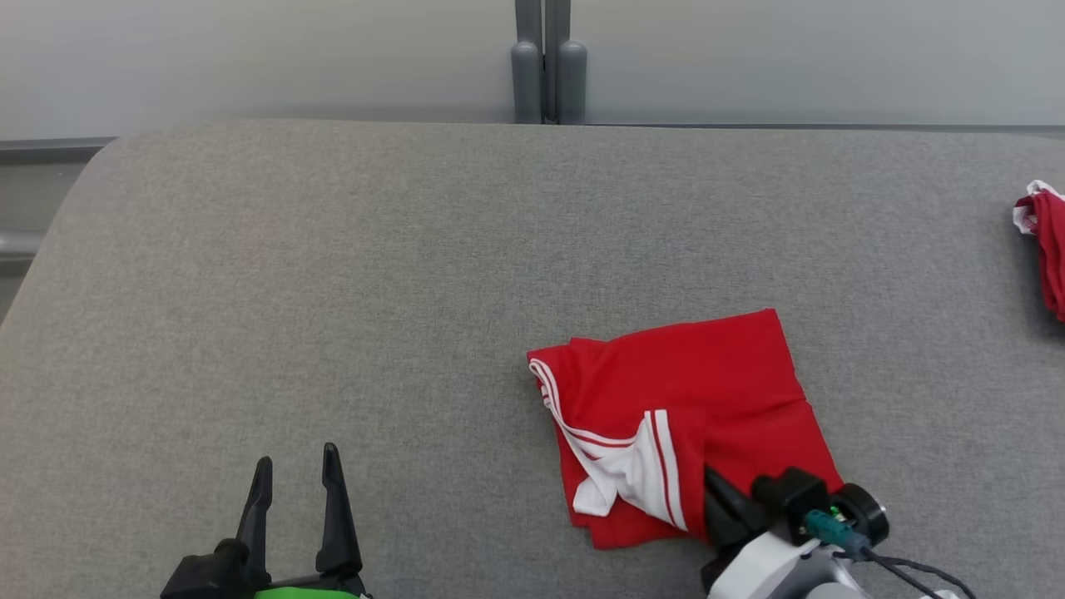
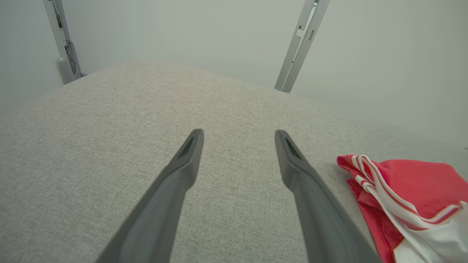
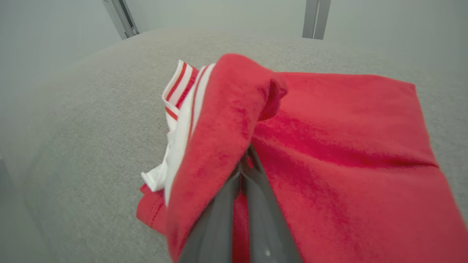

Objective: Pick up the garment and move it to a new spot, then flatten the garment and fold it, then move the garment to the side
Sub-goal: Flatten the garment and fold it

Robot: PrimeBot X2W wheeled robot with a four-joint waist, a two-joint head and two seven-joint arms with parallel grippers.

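Pinching the near edge of the red garment [image 1: 707, 391] with the right gripper [image 1: 717, 491], fingers [image 3: 263, 204] squeezed tight on a lifted fold of it. Lying loosely folded on the grey worktop [image 1: 333, 291], white striped trim showing. Holding the left gripper [image 1: 297, 457] well to the left of the garment, fingers [image 2: 182, 164] spread wide, gripping nothing. Leaving another red cloth [image 1: 1044, 241] far to the right of the garment.

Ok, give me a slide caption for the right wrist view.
Right gripper pinching a raised fold of the red garment on the grey surface.
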